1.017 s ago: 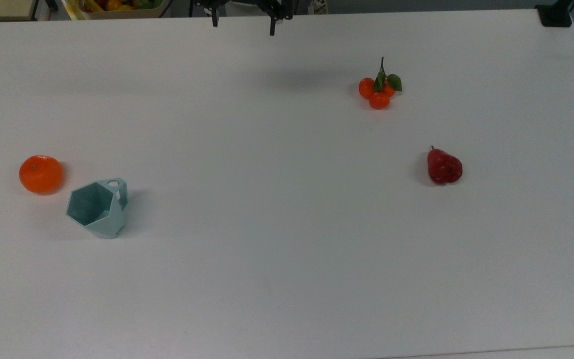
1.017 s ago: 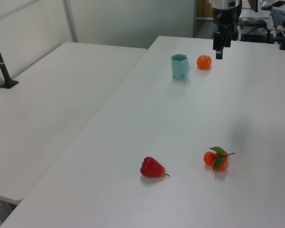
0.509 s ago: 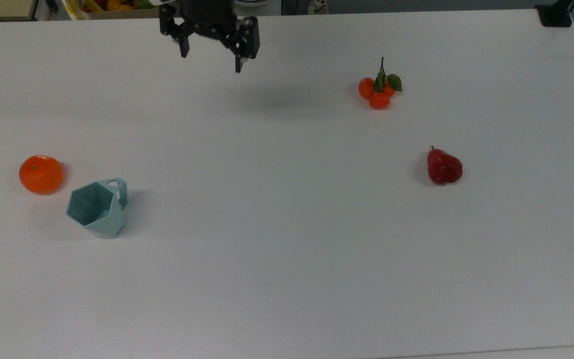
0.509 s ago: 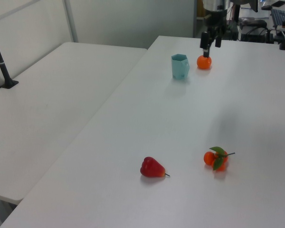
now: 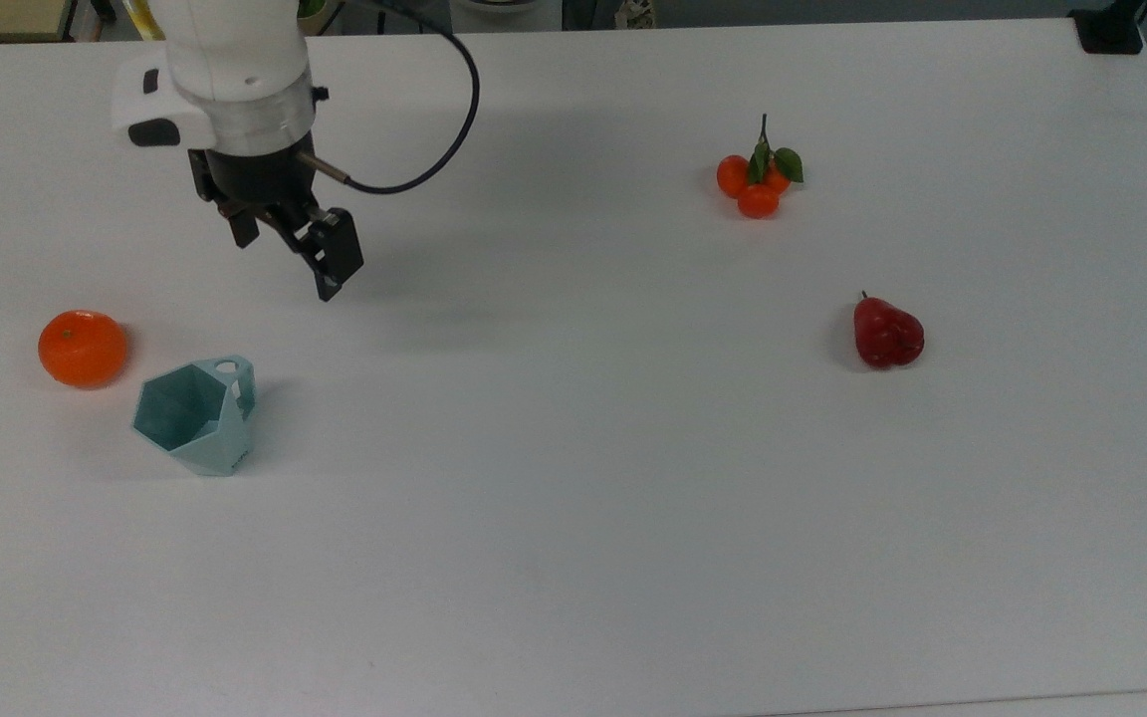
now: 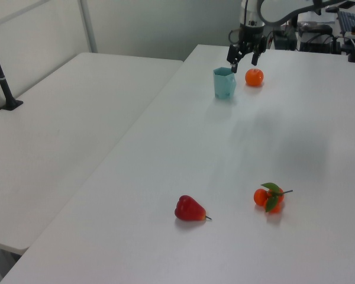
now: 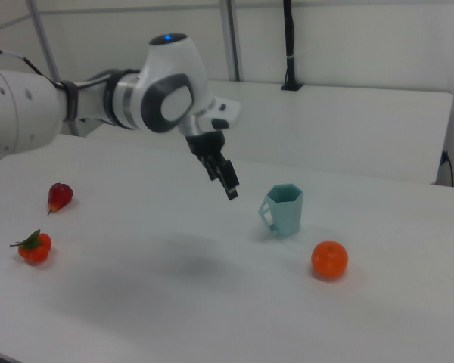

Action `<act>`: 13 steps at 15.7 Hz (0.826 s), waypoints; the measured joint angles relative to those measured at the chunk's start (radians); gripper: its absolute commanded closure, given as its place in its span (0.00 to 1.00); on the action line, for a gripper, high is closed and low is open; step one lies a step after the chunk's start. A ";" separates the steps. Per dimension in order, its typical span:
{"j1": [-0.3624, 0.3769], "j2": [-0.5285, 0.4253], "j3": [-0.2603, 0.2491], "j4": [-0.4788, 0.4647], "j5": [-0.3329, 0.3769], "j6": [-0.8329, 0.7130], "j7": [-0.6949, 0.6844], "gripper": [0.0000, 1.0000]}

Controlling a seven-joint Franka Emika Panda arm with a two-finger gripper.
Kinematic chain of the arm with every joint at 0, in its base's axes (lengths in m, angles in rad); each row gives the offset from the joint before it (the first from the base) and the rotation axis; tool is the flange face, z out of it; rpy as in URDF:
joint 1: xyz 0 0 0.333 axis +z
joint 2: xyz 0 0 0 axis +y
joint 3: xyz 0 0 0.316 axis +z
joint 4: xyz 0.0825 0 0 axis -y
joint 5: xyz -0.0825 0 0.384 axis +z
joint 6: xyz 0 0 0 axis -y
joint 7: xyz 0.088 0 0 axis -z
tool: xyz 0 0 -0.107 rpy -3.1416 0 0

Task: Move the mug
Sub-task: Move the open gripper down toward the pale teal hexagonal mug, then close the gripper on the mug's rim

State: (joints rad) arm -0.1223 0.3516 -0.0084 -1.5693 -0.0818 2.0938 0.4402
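The fingers [image 5: 330, 261] stand apart with nothing between them, the gripper [image 5: 287, 261] hanging above the table [image 5: 573, 498], off the mug [image 5: 195, 415] toward its one o'clock in the top view. The mug sits upright, just beside the orange [image 5: 82, 348] at its four o'clock. The pear [image 5: 887, 335] and the tangerines [image 5: 758, 181] lie well apart, out toward three o'clock.

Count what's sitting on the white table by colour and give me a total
Orange: 2, the orange and the tangerine cluster
Red: 1, the red fruit
Teal-blue: 1, the mug
Total: 4
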 measured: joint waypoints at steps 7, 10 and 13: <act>-0.043 0.138 -0.001 0.002 -0.059 0.193 0.062 0.00; -0.042 0.175 -0.001 0.003 -0.099 0.240 0.067 0.06; -0.043 0.206 -0.001 0.003 -0.100 0.315 0.067 0.19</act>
State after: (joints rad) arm -0.1650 0.5580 -0.0091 -1.5658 -0.1822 2.4088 0.5074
